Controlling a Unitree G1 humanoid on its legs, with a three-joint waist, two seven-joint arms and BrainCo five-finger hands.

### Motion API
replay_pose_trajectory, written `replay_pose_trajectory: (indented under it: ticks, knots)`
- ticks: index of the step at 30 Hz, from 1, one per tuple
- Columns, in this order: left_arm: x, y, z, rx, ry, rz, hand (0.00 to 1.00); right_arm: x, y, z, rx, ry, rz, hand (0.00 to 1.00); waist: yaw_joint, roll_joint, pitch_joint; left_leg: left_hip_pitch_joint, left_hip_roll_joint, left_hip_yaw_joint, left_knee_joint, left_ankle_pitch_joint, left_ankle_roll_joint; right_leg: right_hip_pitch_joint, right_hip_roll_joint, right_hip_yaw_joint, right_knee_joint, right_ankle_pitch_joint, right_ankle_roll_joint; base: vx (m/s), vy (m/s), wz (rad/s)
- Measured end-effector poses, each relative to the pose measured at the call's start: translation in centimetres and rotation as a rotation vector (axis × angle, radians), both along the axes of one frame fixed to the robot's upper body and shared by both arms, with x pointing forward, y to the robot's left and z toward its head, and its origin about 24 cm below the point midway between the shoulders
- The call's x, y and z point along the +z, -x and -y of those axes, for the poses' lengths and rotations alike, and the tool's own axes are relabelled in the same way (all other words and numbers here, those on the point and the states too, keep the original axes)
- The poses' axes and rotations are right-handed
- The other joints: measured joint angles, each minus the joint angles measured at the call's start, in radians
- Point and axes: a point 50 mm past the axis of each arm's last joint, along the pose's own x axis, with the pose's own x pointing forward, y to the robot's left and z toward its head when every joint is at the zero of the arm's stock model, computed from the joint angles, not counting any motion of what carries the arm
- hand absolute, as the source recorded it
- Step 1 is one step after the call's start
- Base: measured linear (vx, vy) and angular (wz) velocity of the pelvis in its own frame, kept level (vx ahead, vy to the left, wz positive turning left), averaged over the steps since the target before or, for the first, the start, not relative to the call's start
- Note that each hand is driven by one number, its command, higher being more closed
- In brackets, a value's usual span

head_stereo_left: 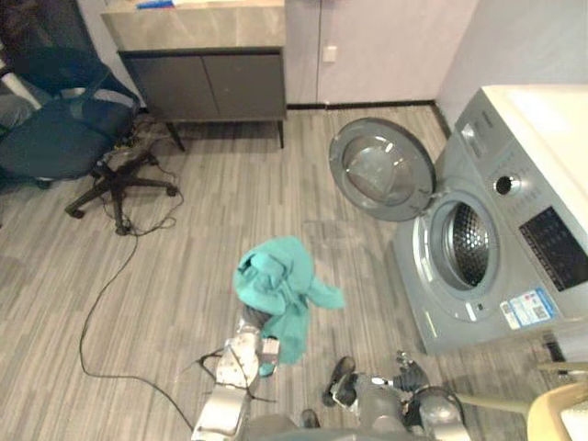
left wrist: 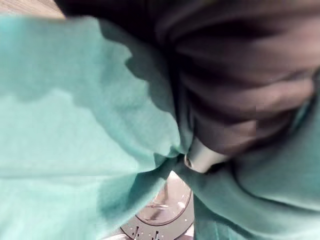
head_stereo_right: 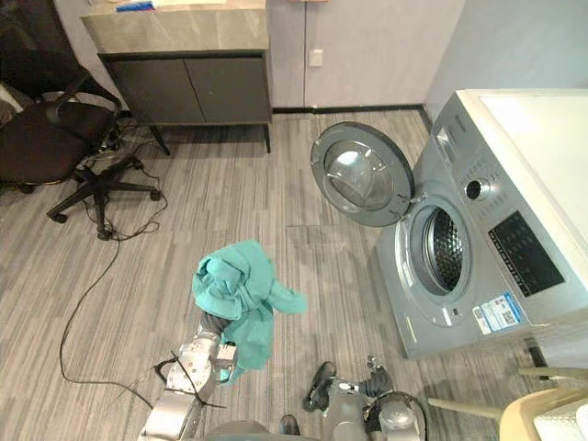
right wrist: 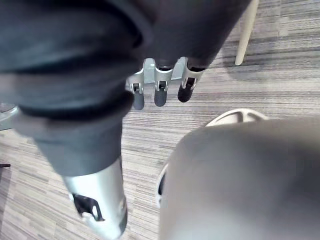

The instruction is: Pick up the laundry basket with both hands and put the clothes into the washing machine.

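Observation:
A teal garment hangs in a bunch off my raised left hand, low in the middle of the floor. In the left wrist view the teal garment gathers into folds around a silver finger beside the dark cover. The grey washing machine stands to the right, its round door swung open towards the room and its drum opening bare. The garment is well left of the drum. My right hand hangs low over the floor, fingers straight and holding nothing.
A dark office chair stands at the far left. A low cabinet on legs lines the back wall. A pale chair sits at the bottom right, close to the washer's front corner.

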Motion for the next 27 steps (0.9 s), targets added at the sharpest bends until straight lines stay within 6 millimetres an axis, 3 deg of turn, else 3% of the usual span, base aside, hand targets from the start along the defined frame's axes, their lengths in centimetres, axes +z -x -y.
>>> replay_pose_trajectory:
  ticks: [1,2,3,4,7,8,10,11,12,13,14,15,16,17,19,20,21,23,25,27]
  knots:
    - [0.1,-0.2,0.2,-0.009,0.0,0.003,1.0,0.0,0.0,0.0,-0.012,-0.008,0.001,0.0,-0.002,0.007,0.007,-0.036,0.033,0.014,0.13,-0.002,-0.004,0.031,0.017,-0.01,-0.015,0.004,-0.007,0.51,0.099,-0.4]
    - [0.2,-0.3,0.6,-0.015,0.012,0.006,1.0,0.1,-0.1,0.0,-0.026,-0.009,0.013,0.0,-0.002,0.03,0.021,-0.087,0.103,0.04,0.346,0.016,-0.029,0.085,0.053,-0.001,-0.04,-0.003,-0.002,0.53,0.18,-0.77]
    - [0.1,-0.3,0.6,-0.01,0.018,0.003,1.0,0.2,-0.1,-0.1,-0.034,-0.005,0.017,0.0,0.01,0.047,0.027,-0.141,0.196,0.077,0.587,0.149,-0.051,0.158,0.094,0.061,-0.061,-0.026,0.016,0.74,0.283,-1.51]
    - [-0.1,0.1,0.4,-0.004,0.017,-0.008,1.0,-0.2,0.7,-0.4,-0.057,-0.019,0.003,0.0,0.036,0.034,0.027,-0.21,0.284,0.081,0.803,0.155,-0.02,0.223,0.1,0.145,-0.065,-0.055,0.04,0.62,0.271,-1.57]
    - [-0.4,0.4,-0.1,0.026,0.017,-0.019,1.0,-0.4,1.2,-0.7,-0.081,-0.021,-0.006,0.0,0.043,0.018,0.022,-0.324,0.372,0.039,0.855,0.119,0.022,0.269,0.08,0.272,-0.083,-0.08,0.079,0.43,0.205,-1.24]
    - [-0.4,0.3,-0.2,0.035,0.021,-0.02,1.0,-0.3,0.8,-0.8,-0.078,-0.02,0.0,0.0,0.045,0.015,0.024,-0.357,0.382,0.008,0.798,0.092,0.02,0.271,0.064,0.336,-0.083,-0.087,0.097,0.57,0.457,-1.69]
    - [-0.6,0.5,-0.5,0.06,0.026,-0.03,1.0,-0.5,0.8,-1.2,-0.058,-0.023,-0.013,0.0,0.064,0.002,0.031,-0.382,0.332,-0.095,0.556,0.055,-0.018,0.277,0.007,0.456,-0.099,-0.083,0.155,0.46,0.53,-1.72]
    - [-0.7,0.7,-0.6,0.067,0.028,-0.038,1.0,-0.7,0.7,-1.4,-0.045,-0.026,-0.028,0.0,0.075,0.008,0.029,-0.368,0.273,-0.227,0.303,0.07,-0.05,0.265,-0.024,0.53,-0.104,-0.075,0.199,0.37,0.6,-2.04]
    - [-1.1,1.2,-0.3,0.082,0.05,-0.055,1.0,-0.9,0.7,-0.9,-0.024,-0.008,-0.039,0.0,0.083,0.054,0.01,-0.295,0.234,-0.43,-0.022,0.141,-0.112,0.238,-0.023,0.611,-0.103,-0.082,0.256,0.35,0.657,-2.15]
    - [-1.4,1.5,-0.1,0.077,0.052,-0.066,1.0,-0.8,0.6,-0.1,-0.019,0.013,-0.041,0.0,0.091,0.082,0.008,-0.264,0.243,-0.51,-0.103,0.265,-0.224,0.234,-0.013,0.654,-0.104,-0.087,0.288,0.26,0.576,-1.67]
    - [-2.2,1.1,-1.0,0.077,0.006,-0.094,1.0,-1.2,0.1,-1.2,-0.018,-0.016,-0.055,0.0,0.082,0.031,0.023,-0.263,0.199,-0.475,-0.056,0.23,-0.201,0.231,-0.047,0.709,-0.105,-0.09,0.31,0.28,0.525,-1.23]
    - [-2.5,1.0,-1.9,0.118,-0.008,-0.105,1.0,-1.3,0.2,-2.1,-0.011,-0.041,-0.052,0.0,0.079,0.005,0.025,-0.267,0.189,-0.459,0.008,0.181,-0.176,0.205,-0.014,0.725,-0.09,-0.069,0.324,0.26,0.411,-0.93]
    - [-2.5,1.1,-1.9,0.127,-0.006,-0.104,1.0,-1.4,0.4,-2.3,-0.009,-0.046,-0.05,0.0,0.083,-0.007,0.02,-0.267,0.186,-0.442,0.039,0.151,-0.168,0.201,-0.011,0.716,-0.09,-0.066,0.3,0.28,0.403,-1.3]
    - [-2.7,1.7,-1.9,0.13,0.001,-0.116,1.0,-1.3,0.2,-2.9,0.016,-0.051,-0.042,0.0,0.084,-0.014,0.015,-0.264,0.19,-0.366,0.115,0.091,-0.142,0.199,-0.025,0.76,-0.093,-0.04,0.299,0.16,0.272,-1.14]
    - [-3.0,2.1,-2.0,0.134,0.002,-0.13,1.0,-1.3,0.1,-3.2,0.029,-0.056,-0.036,0.0,0.088,-0.016,0.016,-0.234,0.213,-0.276,0.133,0.046,-0.12,0.172,-0.031,0.758,-0.097,0.015,0.296,0.12,0.348,-1.55]
    - [-3.3,2.5,-2.2,0.147,0.023,-0.151,1.0,-1.3,-0.2,-3.6,0.043,-0.064,-0.035,0.0,0.092,-0.009,0.019,-0.193,0.248,-0.193,0.1,0.024,-0.104,0.158,-0.041,0.662,-0.108,0.059,0.26,0.05,0.355,-2.27]
    - [-3.7,2.8,-2.5,0.158,0.043,-0.172,1.0,-1.5,-0.4,-4.2,0.077,-0.069,-0.05,0.0,0.101,-0.018,0.019,-0.141,0.255,-0.093,0.057,0.023,-0.102,0.125,-0.097,0.474,-0.062,0.048,0.213,0.01,0.244,-2.13]
    - [-4.2,2.8,-2.4,0.143,0.069,-0.199,1.0,-1.8,-0.3,-4.1,0.085,-0.066,-0.074,0.0,0.101,-0.026,0.017,-0.096,0.261,-0.009,0.035,0.004,-0.102,0.128,-0.146,0.235,-0.041,0.02,0.156,-0.01,0.118,-1.55]
    - [-5.0,2.6,-2.5,0.11,0.082,-0.231,1.0,-1.6,-0.7,-4.0,0.093,-0.059,-0.065,0.0,0.08,-0.018,0.02,-0.076,0.298,0.065,0.038,0.001,-0.102,0.12,-0.148,0.199,-0.059,0.042,0.144,0.0,0.04,-1.04]
    - [-5.4,2.6,-2.9,0.107,0.076,-0.254,1.0,-1.6,-0.9,-3.8,0.081,-0.058,-0.062,0.0,0.08,-0.017,0.02,-0.069,0.337,0.11,0.041,-0.004,-0.112,0.078,-0.144,0.195,-0.027,0.036,0.154,0.04,-0.133,-0.98]
